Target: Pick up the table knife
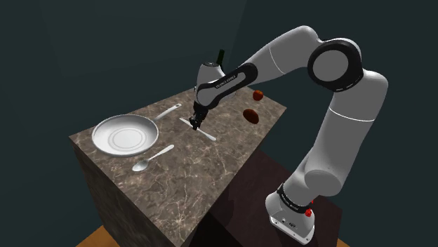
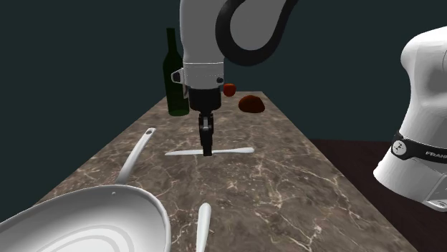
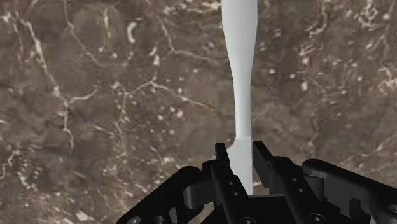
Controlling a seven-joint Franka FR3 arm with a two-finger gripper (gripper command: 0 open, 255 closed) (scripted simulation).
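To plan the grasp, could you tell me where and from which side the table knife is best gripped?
Grip the table knife at its narrow middle, from above, across its width: it lies flat on the marbled tabletop, so only its long edges are reachable. The gripper clasps it there.

This looks like a home kitchen or dining corner. A marble-patterned counter (image 1: 184, 168) is laid with a white frying pan, a spoon (image 1: 151, 161) and a table knife (image 2: 235, 151). A dark green wine bottle (image 2: 173, 71) and a red fruit (image 2: 229, 89) stand at its far end. Dark teal walls (image 1: 70, 56) and a wooden floor (image 1: 91, 240) surround it.
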